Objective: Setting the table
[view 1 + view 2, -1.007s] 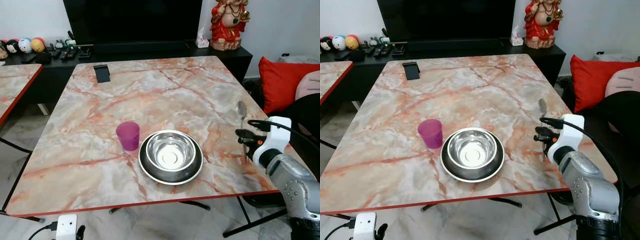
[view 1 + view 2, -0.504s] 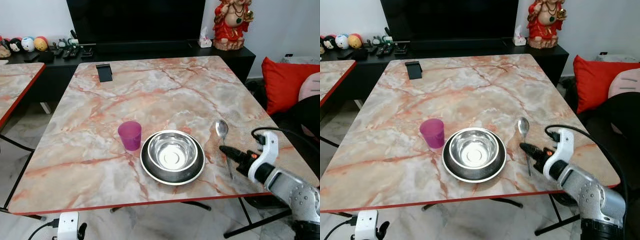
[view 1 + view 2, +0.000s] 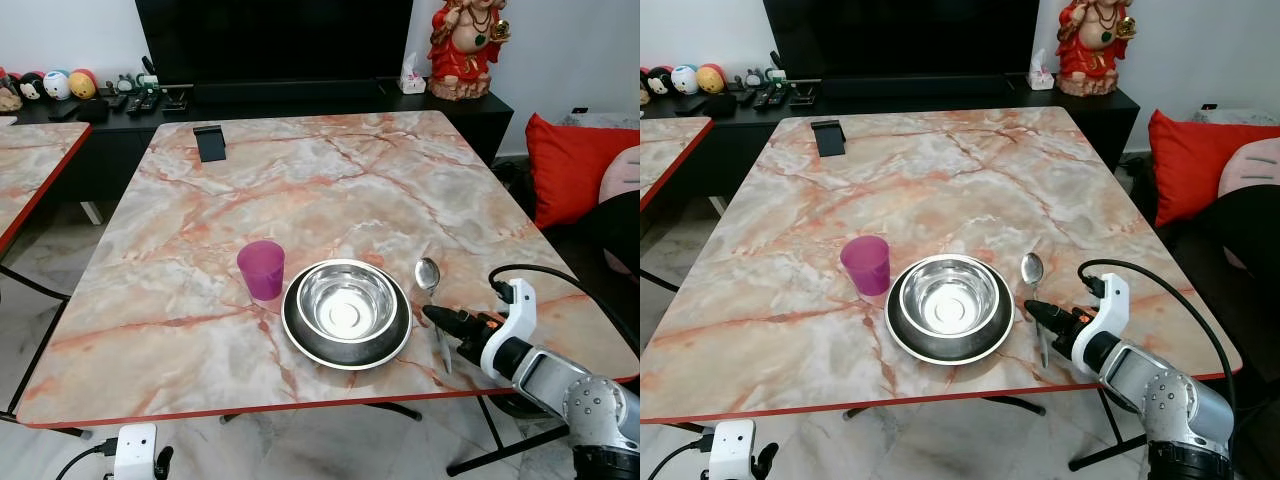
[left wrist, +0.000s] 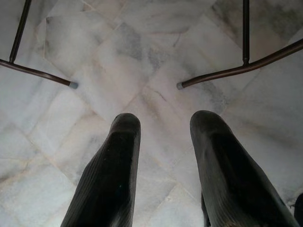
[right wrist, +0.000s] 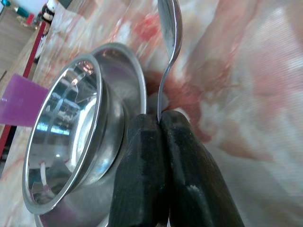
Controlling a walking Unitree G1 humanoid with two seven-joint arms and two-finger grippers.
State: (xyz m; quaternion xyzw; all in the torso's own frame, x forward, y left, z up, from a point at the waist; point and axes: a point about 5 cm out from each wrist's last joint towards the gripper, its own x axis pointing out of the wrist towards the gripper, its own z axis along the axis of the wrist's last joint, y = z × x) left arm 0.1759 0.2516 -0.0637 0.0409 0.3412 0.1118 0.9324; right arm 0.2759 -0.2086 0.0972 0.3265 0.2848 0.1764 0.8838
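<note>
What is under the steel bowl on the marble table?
The steel bowl sits on a wider dark plate, whose rim shows all around it. The plate lies on the marble table. The plate's middle is covered by the bowl, so anything there cannot be seen.

A living room with marble benches and a pale stone floor

A pink-veined marble bench [image 3: 330,180] with a red edge stands before a long black TV cabinet [image 3: 300,100] under a dark screen [image 3: 270,40]. A red figurine [image 3: 462,45] and small round toys [image 3: 55,85] sit on the cabinet. A second bench [image 3: 25,170] stands on the left, a red cushion [image 3: 570,165] on the right, against white walls [image 3: 570,50].
</note>
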